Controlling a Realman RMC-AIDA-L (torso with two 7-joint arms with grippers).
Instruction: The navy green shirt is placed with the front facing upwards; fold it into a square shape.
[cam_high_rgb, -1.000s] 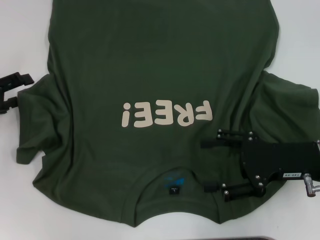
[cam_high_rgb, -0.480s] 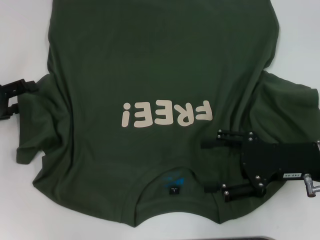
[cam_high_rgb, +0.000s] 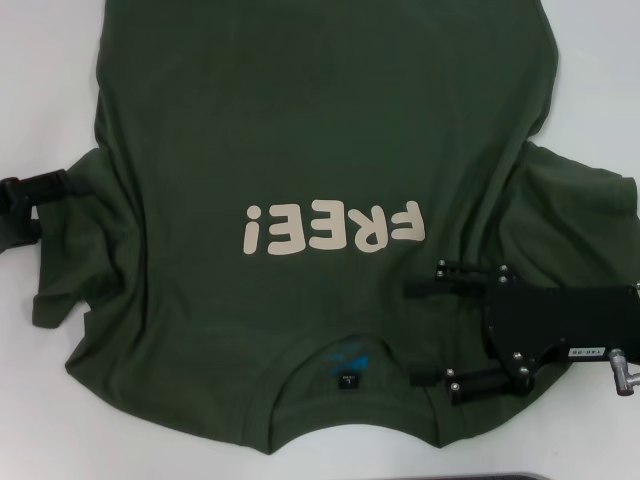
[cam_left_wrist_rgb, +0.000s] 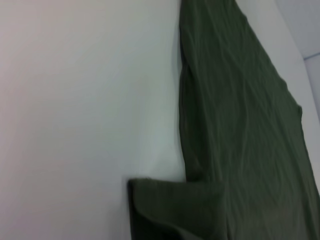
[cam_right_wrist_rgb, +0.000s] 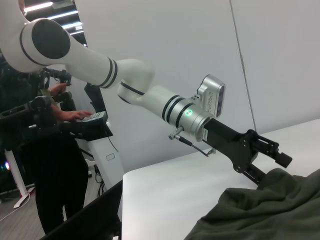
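The navy green shirt (cam_high_rgb: 320, 130) lies front up on the white table (cam_high_rgb: 40, 80), collar and neck label (cam_high_rgb: 348, 380) nearest me, so the cream "FREE!" lettering (cam_high_rgb: 335, 228) reads upside down. My right gripper (cam_high_rgb: 410, 333) hovers open over the shoulder to the right of the collar, with nothing between its fingers. My left gripper (cam_high_rgb: 50, 205) sits at the outer edge of the left sleeve (cam_high_rgb: 70, 270). The right wrist view shows the left gripper (cam_right_wrist_rgb: 274, 170) open, its lower finger dipping behind bunched shirt cloth (cam_right_wrist_rgb: 265, 210). The left wrist view holds the shirt's side edge (cam_left_wrist_rgb: 240, 125) and a folded sleeve corner (cam_left_wrist_rgb: 175, 210).
The right sleeve (cam_high_rgb: 585, 215) lies rumpled beyond my right gripper. A dark strip (cam_high_rgb: 510, 477) runs along the near table edge. In the right wrist view a person (cam_right_wrist_rgb: 55, 165) stands at a desk beyond the table's edge (cam_right_wrist_rgb: 150, 175).
My left gripper has moved to the right, up to the edge of the left sleeve. The right gripper and the shirt have barely shifted.
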